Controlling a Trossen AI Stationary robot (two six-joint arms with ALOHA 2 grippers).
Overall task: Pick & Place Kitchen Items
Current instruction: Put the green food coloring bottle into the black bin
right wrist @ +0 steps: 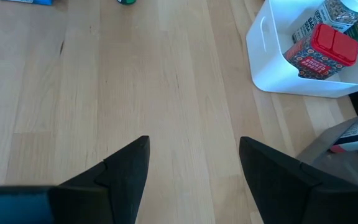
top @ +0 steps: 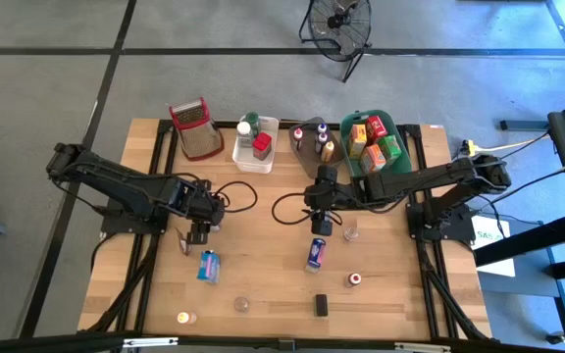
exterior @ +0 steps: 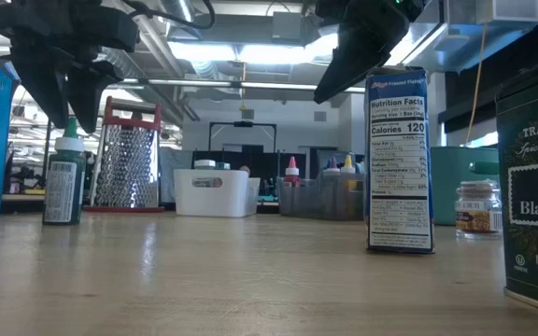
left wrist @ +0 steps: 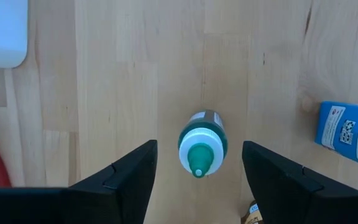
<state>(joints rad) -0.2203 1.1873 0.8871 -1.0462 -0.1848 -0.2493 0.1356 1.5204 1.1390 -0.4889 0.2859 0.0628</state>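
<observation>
While both end effectors gape empty, the left end effector (left wrist: 197, 174) overhangs a green-capped bottle (left wrist: 201, 149), label hidden.

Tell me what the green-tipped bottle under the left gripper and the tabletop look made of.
Green-tipped bottle: likely plastic, with a matte white collar and a moulded green nozzle. Tabletop: wood, with pale joined planks showing grain and a knot, smooth satin finish. The left gripper hangs open above the bottle.
</observation>
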